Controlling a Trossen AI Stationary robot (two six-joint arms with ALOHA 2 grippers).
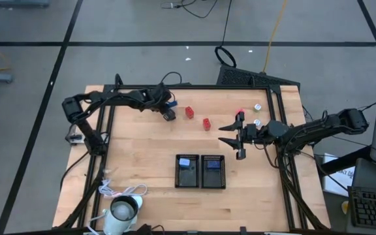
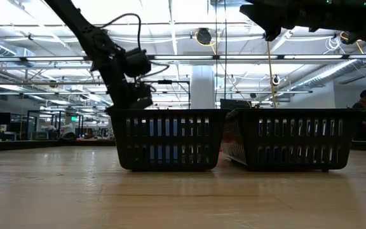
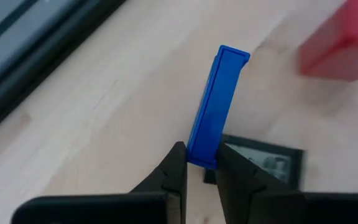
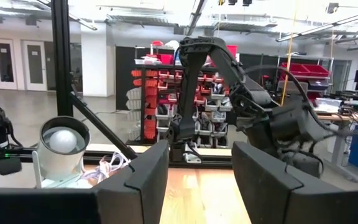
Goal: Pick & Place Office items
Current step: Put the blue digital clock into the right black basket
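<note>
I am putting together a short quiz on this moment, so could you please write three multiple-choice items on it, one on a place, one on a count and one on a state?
1. Where do the two black trays stand?
A. Side by side on the table, between the two arms
B. Stacked by the white cup-like thing
C. One at each far corner

2. How many red blocks lie loose on the table beside the left gripper?
A. None
B. Two
C. Five

3. What is the left gripper doing?
A. Hanging open and empty
B. Shut on a blue block
C. Shut on a red block

Answers:
1 A, the high view shows them next to each other.
2 B, one red block and another show there.
3 B, the left wrist view shows the jaws pinching its lower end.
</note>
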